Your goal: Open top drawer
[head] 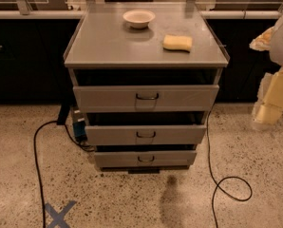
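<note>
The grey metal cabinet stands in the middle of the camera view with three drawers. The top drawer has the tallest, widest front, with a small dark bar handle at its centre. Its front stands a little forward of the cabinet top, with a dark gap above it. The two shorter drawers below it also stick out slightly. My gripper and arm show as pale yellow and white shapes at the right edge. The gripper is higher than the top drawer, well to the right of it, and not touching it.
A white bowl and a yellow sponge lie on the cabinet top. Black cables loop over the speckled floor on both sides. A blue tape cross marks the floor at front left. Dark counters run behind.
</note>
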Motion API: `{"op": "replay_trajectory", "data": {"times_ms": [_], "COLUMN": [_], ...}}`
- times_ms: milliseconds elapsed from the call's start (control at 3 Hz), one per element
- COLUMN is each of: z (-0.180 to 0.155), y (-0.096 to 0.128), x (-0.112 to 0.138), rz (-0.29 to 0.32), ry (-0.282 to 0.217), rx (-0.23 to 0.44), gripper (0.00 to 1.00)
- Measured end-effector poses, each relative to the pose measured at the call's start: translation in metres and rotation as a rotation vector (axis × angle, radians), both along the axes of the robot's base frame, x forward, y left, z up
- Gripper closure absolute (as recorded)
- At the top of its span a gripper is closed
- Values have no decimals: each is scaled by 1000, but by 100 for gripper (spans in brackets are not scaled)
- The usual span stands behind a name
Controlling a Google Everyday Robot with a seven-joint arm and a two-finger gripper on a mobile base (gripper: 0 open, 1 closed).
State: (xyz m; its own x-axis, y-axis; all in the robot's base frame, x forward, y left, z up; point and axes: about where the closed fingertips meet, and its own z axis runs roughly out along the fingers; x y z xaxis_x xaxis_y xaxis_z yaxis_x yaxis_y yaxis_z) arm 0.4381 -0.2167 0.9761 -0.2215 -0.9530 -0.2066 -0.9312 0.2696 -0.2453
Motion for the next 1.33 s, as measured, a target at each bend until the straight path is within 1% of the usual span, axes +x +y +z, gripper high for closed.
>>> {"op": "replay_trajectory", "data": {"times_ms": [333,667,1000,1333], "z": [0,-1,-31,-90], "y": [0,1,5,4], "x": [0,0,4,11], "rz": [0,2,13,-13], "ry": [0,-11,8,35], "rx": [0,-13,16,110], "gripper": [0,0,0,0]}}
